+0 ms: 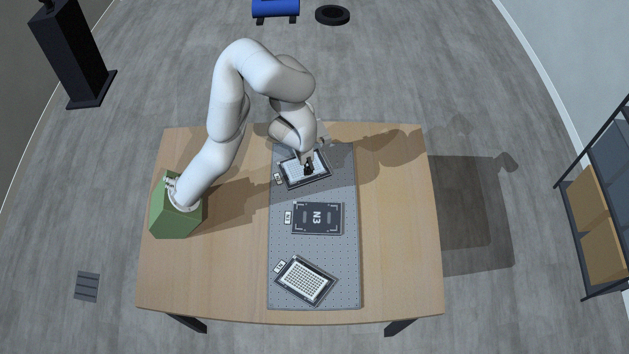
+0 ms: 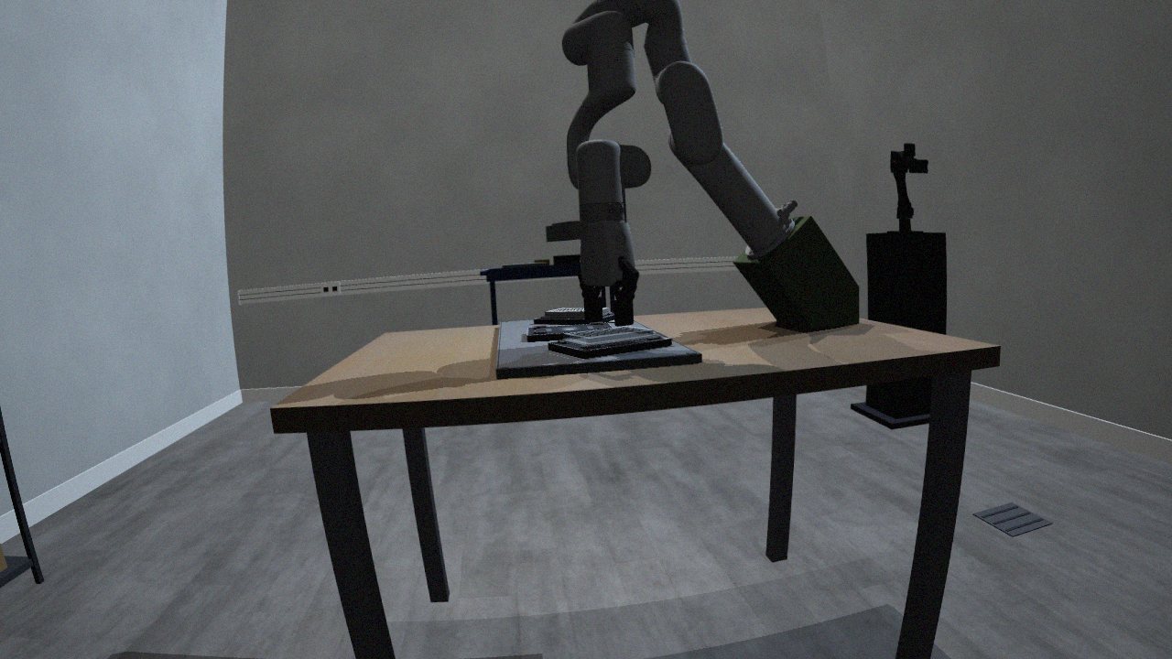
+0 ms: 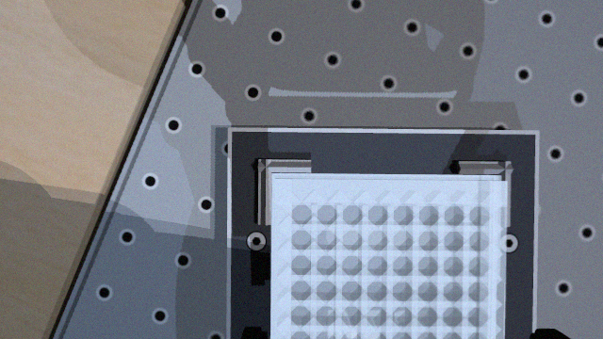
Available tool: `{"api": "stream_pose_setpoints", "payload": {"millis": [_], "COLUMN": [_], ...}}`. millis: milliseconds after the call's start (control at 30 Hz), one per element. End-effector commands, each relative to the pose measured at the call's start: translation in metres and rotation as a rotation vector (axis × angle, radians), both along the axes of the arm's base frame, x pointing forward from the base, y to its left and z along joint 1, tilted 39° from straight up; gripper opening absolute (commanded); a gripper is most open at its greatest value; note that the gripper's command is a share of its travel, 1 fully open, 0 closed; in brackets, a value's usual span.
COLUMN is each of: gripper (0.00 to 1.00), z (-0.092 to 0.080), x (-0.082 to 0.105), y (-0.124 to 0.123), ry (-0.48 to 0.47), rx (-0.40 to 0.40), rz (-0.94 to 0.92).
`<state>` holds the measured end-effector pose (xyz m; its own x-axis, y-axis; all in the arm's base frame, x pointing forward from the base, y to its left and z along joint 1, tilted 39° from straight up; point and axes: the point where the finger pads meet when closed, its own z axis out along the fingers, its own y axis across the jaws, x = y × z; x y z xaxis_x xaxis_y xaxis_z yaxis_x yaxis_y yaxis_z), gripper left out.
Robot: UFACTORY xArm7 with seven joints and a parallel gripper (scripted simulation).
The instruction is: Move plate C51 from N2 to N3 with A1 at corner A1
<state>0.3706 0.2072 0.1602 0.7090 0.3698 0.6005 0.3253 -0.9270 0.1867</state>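
Plate C51 (image 1: 303, 169) is a white well plate seated in the dark nest N2 (image 1: 307, 178) at the far end of the grey deck. In the wrist view the plate (image 3: 388, 259) fills the lower middle, held between the nest's corner locators. My gripper (image 1: 307, 168) is open and hangs low over the plate, with its fingers on either side of it; it also shows in the side view (image 2: 608, 305). Nest N3 (image 1: 316, 217) lies empty in the deck's middle. Plate C15 (image 1: 304, 278) sits on nest N1 at the near end.
Small signs stand by the nests: N2 (image 1: 278, 177), N3 (image 1: 287, 216), N1 (image 1: 279, 266). The perforated deck (image 1: 314, 228) lies on a wooden table. The arm's green base (image 1: 174, 212) stands at the table's left. A shelf (image 1: 602, 206) stands off to the right.
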Motion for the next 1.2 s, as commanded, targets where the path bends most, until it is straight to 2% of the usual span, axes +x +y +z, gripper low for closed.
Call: {"api": "stream_pose_setpoints", "payload": {"millis": [0,1167], "gripper": [1.0,1.0], "z": [0.0,-0.015], "x": [0.001,0.012], "y": [0.0,0.002], "ry": [-0.002,-0.001], "rx": [0.001,0.001], "rz": [0.001,0.0]}}
